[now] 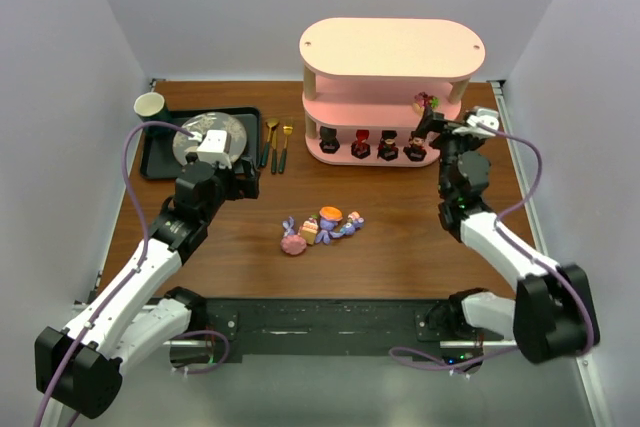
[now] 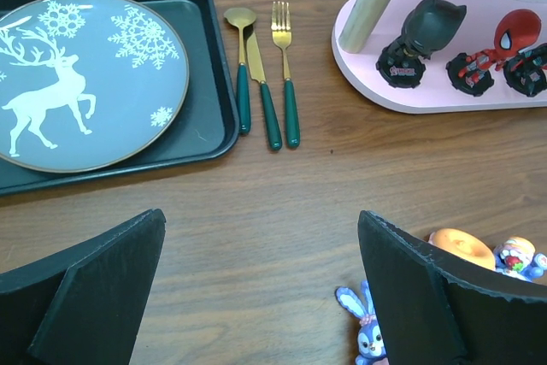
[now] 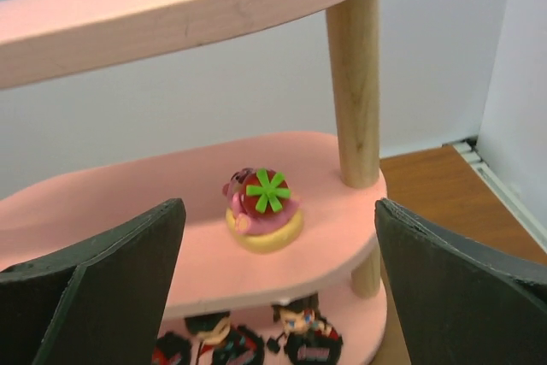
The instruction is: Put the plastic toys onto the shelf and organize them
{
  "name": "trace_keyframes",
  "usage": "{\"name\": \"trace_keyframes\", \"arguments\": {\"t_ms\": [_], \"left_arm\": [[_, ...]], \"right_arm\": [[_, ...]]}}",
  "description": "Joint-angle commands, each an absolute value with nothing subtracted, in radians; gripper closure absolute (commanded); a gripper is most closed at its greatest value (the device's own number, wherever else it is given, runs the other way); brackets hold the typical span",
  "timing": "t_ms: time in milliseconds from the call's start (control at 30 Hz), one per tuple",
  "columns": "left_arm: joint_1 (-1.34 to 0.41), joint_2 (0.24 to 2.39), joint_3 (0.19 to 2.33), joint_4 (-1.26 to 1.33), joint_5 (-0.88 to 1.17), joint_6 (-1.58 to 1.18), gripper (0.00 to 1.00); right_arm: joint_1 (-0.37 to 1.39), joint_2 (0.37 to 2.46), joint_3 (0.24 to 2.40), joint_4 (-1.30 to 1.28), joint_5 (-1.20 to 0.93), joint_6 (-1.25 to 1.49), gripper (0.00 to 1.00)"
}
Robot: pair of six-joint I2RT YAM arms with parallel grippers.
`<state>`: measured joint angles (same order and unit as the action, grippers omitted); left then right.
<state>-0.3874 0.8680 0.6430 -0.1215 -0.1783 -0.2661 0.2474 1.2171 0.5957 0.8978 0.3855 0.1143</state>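
Pink shelf, four dark figurines, one pink toy

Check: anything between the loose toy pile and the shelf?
Nothing visible. Bare table lies between the toy pile and the shelf. Four dark figurines line the bottom tier; one pink toy sits on the middle tier's right end.

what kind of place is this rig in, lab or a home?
Most likely a lab test cell, not a home: plain white walls box in the table, both arms are bolted to a black rail at its near edge, and the shelf, toys and tray look like staged props.
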Motion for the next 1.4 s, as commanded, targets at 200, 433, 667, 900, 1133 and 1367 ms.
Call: {"name": "trace_keyframes", "arguments": {"t_ms": [200, 433, 667, 900, 1133, 1367], "left_arm": [[-0.382, 0.862, 0.644, -0.097, -0.126, -0.245, 0.00], [-0.382, 0.868, 0.644, -0.095, -0.104, -0.242, 0.00], [-0.382, 0.867, 0.641, -0.095, -0.097, -0.236, 0.00], [-0.382, 0.871, 0.641, -0.094, -0.091, -0.235, 0.00], [-0.382, 0.873, 0.641, -0.095, -0.086, -0.232, 0.00], [-0.382, 0.874, 0.641, -0.094, -0.084, -0.230, 0.00]], "right_arm": [[0.232, 0.893, 0.696, 0.140, 0.313, 0.233, 0.01], [0.172, 1.008, 0.894, -0.020, 0.003, 0.175, 0.01], [0.115, 1.068, 0.864, 0.103, -0.008, 0.195, 0.05], [0.051, 1.169, 0.868, 0.297, -0.081, 0.225, 0.10], [0.034, 1.287, 0.925, 0.353, -0.205, 0.198, 0.11], [0.034, 1.335, 0.940, 0.393, -0.227, 0.147, 0.11]]}}
